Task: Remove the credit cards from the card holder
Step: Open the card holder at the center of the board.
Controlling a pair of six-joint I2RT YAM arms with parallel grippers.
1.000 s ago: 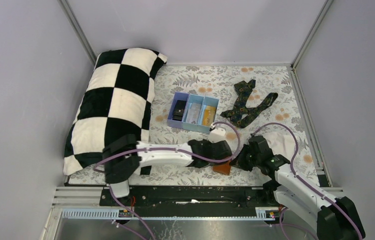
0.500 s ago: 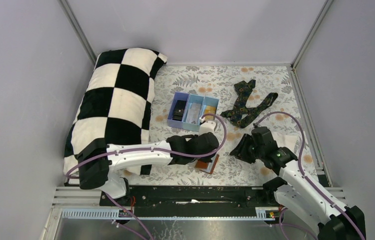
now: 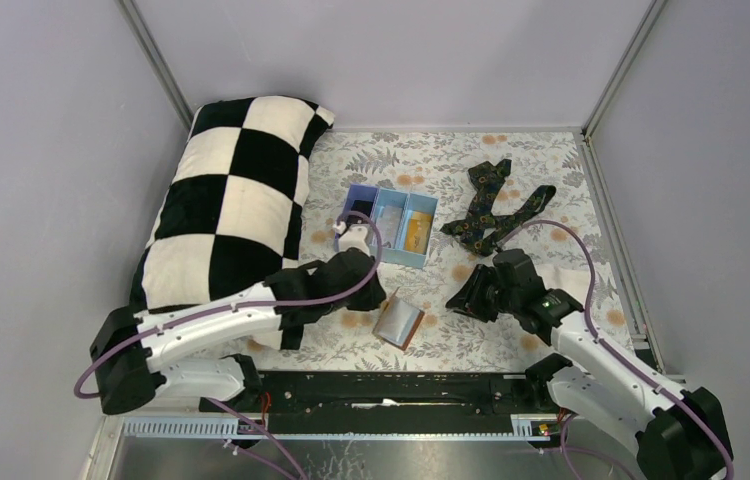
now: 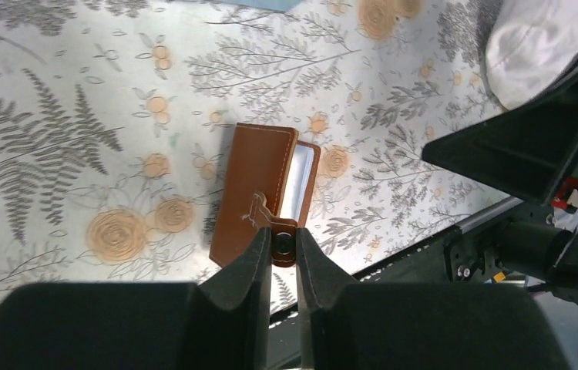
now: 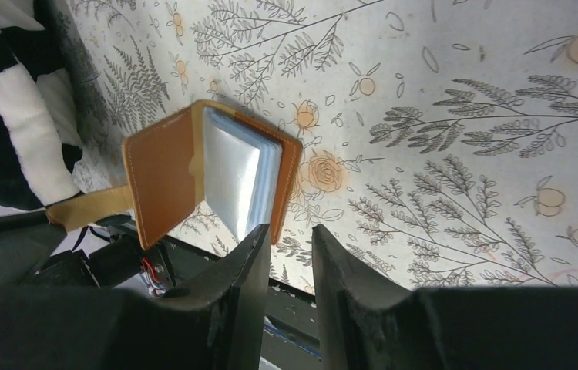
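The brown card holder (image 3: 398, 322) stands half open on the flowered cloth near the front edge. Its pale blue-grey inner panels (image 5: 236, 181) show in the right wrist view. My left gripper (image 3: 376, 298) is shut on the holder's snap tab (image 4: 283, 240), and the brown cover (image 4: 255, 189) lies beyond the fingertips. My right gripper (image 3: 466, 300) hovers just right of the holder, its fingers slightly apart and empty (image 5: 290, 230). A gold-orange card (image 3: 413, 233) lies in the tray's right compartment. A black card (image 3: 359, 208) lies in the left one.
The light blue three-compartment tray (image 3: 427, 228) stands behind the holder. A black-and-white checked pillow (image 3: 236, 200) fills the left side. A dark patterned necktie (image 3: 496, 205) lies at the back right. A white cloth (image 3: 563, 280) lies under the right arm. A black rail (image 3: 391, 385) runs along the front.
My left arm has swung left and back, dragging the holder by its tab. The holder has opened, showing its pale inside. My right gripper has drawn away from it.
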